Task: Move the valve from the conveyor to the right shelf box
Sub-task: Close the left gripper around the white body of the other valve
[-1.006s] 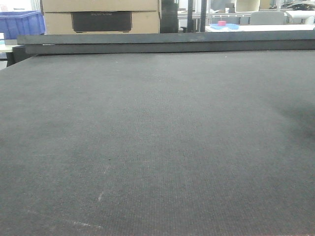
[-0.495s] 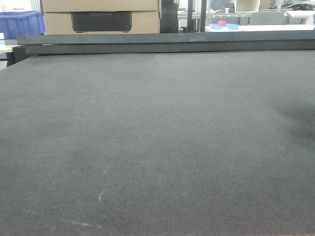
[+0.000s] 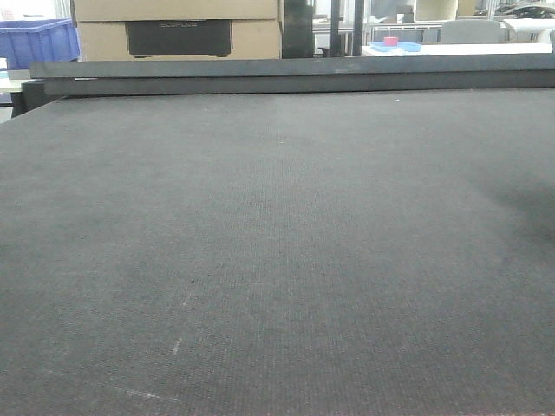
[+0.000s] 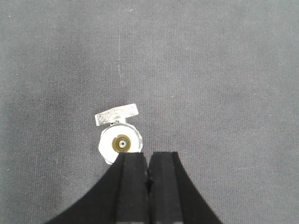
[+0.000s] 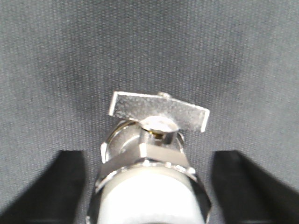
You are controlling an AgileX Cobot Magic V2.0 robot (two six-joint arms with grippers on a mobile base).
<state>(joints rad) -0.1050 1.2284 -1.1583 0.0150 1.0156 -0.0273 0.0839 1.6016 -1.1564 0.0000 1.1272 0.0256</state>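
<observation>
so the valve [image 5: 159, 116] is lying on the conveyor [image 3: 277, 260], right between the spread fingers [image 5: 70, 186] of the right gripper [image 5: 149, 158]. the jaws are wide apart, one either side of the body and not touching it. my read is that's the pre-grasp: straddle the chunky hex body with the flat handle tab pointing away, then squeeze. makes sense for the right arm to take it, since the box is on the right shelf. no right shelf shows in any view though.

left gripper [image 4: 148, 156] is clenched on nothing, fingertips pressed together, hanging over the conveyor with a valve [image 4: 119, 140] just past its tips. no right fingers show around that one, so i can't tell if it's the same piece. looks parked out of the way to me.

the front view shows only bare belt, no valve or arms.

writing: beyond the conveyor's far rail [image 3: 295, 76] there's a cardboard box [image 3: 178, 9] with a dark panel [image 3: 178, 37] that has pale lettering, too soft to read. nothing legible on the valve either. a blue bin [image 3: 39, 39] sits past the rail's left end.
</observation>
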